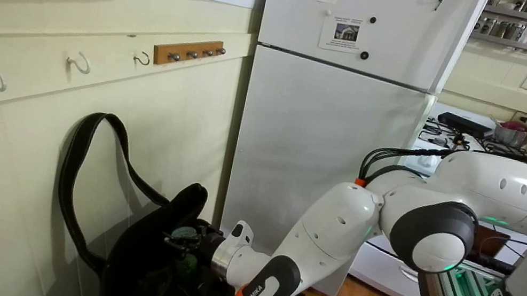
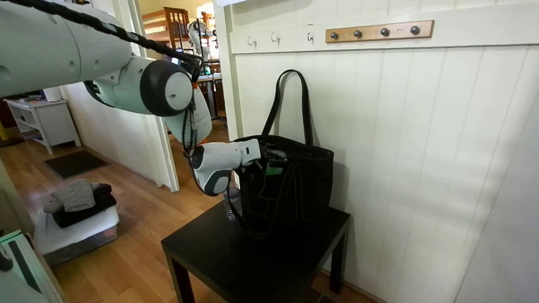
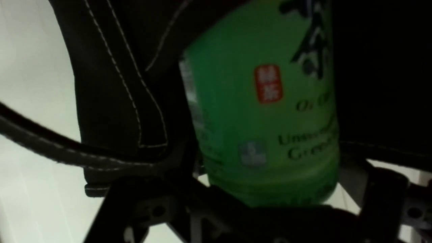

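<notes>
A green tea bottle point(image 3: 233, 111) with a red stamp and dark lettering stands between the spread fingers of my gripper point(image 3: 270, 168) in the wrist view. Its rounded end lies close to the palm, and dark fabric covers its far end. Slim light gaps show beside the bottle low down; contact with the pads is too dark to judge. In both exterior views the gripper point(image 2: 276, 157) reaches in at the opening of a black bag point(image 2: 311, 184), its fingers partly lost against it. A patch of the green bottle point(image 1: 187, 263) shows just below the gripper point(image 1: 185, 240).
The bag sits on a black table point(image 2: 230, 253) against the panelled wall, its handle point(image 1: 74, 174) upright. A clear bottle point(image 2: 232, 208) stands beside it. Hooks point(image 1: 78, 62) and a wooden knob rail point(image 1: 188, 52) are on the wall, with a white refrigerator point(image 1: 317, 152) nearby.
</notes>
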Robot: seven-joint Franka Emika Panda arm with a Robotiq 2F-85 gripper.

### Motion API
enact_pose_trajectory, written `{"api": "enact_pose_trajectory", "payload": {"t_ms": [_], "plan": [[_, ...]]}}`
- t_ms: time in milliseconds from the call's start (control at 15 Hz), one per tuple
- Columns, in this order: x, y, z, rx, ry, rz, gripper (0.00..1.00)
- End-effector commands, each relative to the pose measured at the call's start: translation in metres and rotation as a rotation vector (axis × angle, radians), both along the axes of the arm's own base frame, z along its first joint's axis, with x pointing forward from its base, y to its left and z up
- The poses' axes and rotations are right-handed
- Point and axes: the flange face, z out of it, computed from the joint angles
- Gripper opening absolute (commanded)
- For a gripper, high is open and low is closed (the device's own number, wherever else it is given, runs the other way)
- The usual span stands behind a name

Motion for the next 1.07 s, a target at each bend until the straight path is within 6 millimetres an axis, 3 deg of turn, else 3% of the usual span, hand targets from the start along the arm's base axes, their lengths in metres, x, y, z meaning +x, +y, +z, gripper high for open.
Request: {"api": "enact_pose_trajectory", "payload": {"t_ms": [0, 200, 533, 800, 1000], "plan": [[0.003, 0.007, -0.013, 0.028, 0.085, 0.023, 1.00], [0.007, 0.010, -0.015, 0.050, 0.108, 0.024, 1.00], [0.003, 0.010, 0.001, 0.050, 0.115, 0.089, 1.00], [-0.012, 0.011, 0.019, 0.040, 0.155, 0.234, 1.00], [-0.027, 0.000, 0.031, 0.023, 0.195, 0.266, 1.00]]}}
